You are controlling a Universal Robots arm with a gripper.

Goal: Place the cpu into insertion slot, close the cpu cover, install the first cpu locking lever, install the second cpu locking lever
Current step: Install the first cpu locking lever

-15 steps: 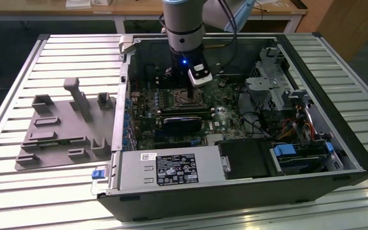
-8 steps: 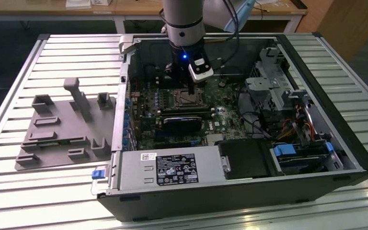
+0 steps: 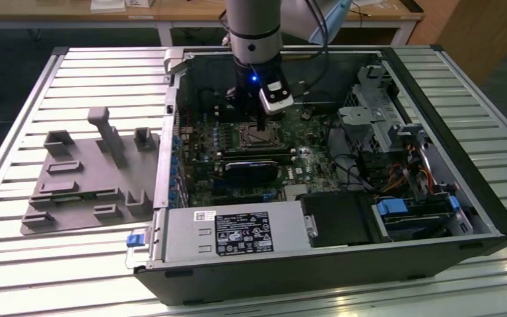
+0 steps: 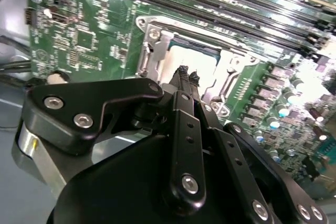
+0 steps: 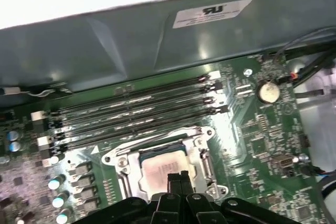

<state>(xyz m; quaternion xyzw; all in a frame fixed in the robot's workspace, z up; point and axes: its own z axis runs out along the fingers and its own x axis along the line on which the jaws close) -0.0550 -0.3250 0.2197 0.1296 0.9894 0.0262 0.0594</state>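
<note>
On the exterior view's left, the grey holder (image 3: 86, 178) lies on the slatted counter (image 3: 24, 92), well apart from the work. Moving right, the open computer case (image 3: 324, 281) lies on its side with the green board (image 3: 315, 162) facing up. My arm (image 3: 253, 30) comes straight down into it, wrist vertical, with the gripper (image 3: 261, 127) pointing at the insertion slot (image 3: 257, 139).

In both wrist views the cpu (image 5: 157, 170) sits flat in that slot, silvery top up, beside the long memory slots (image 5: 136, 114). The cpu cover (image 5: 201, 162) frames it and looks to be lying down over it (I can't tell whether it's fully seated, or where the locking levers stand). The gripper's fingers (image 4: 184, 82) are pinched together with nothing between them, tips over one edge of the chip. Whether they touch it I can't say.

My read on handling: the chip is light, stiff and fragile, so it should be held by its side edges only and never forced into the contacts beneath. The cover is thin, springy sheet metal. It wants a push on its solid frame rather than a pinch, and looks slick enough for closed tips to skate off.

On the exterior view's right sit the drive bays (image 3: 385, 115), apart from the arm.
</note>
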